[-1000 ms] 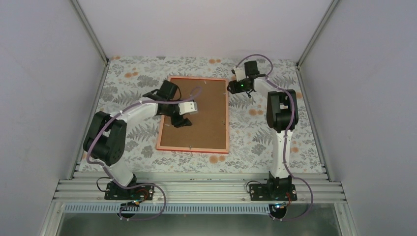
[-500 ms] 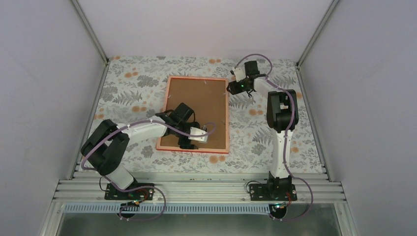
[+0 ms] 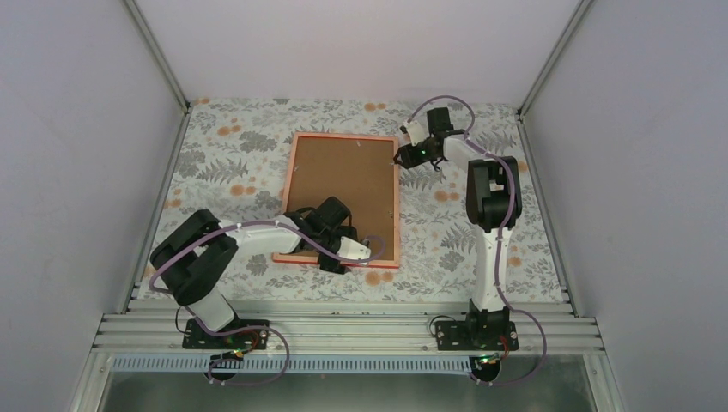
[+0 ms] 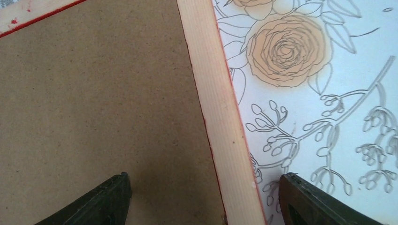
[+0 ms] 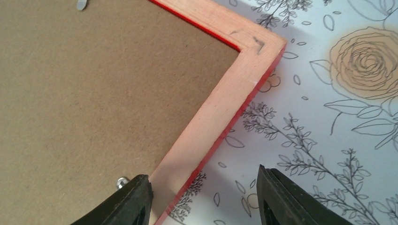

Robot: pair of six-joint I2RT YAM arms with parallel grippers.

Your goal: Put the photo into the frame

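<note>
The frame [image 3: 397,206] lies face down on the flowered table, its pale orange-pink back up and a brown backing board [image 3: 343,176] filling it. The photo is out of view. My left gripper [image 3: 333,256] hangs open over the frame's near edge. In the left wrist view the gripper [image 4: 204,190] straddles the rim [image 4: 211,93], one finger over the board [image 4: 94,103] and one over the cloth. My right gripper [image 3: 402,158] is open at the far right corner. The gripper [image 5: 204,187] straddles the rim [image 5: 220,103] there, with nothing gripped.
Small metal tabs [image 5: 122,182] stick out of the frame's inner edge over the backing board [image 5: 94,93]. The flowered cloth [image 3: 455,240] runs round the frame on all sides. Grey walls [image 3: 86,172] close in the left, right and back.
My left gripper has swung from the middle of the backing board to the frame's near edge and opened wider. The right gripper stayed at the far right corner.
</note>
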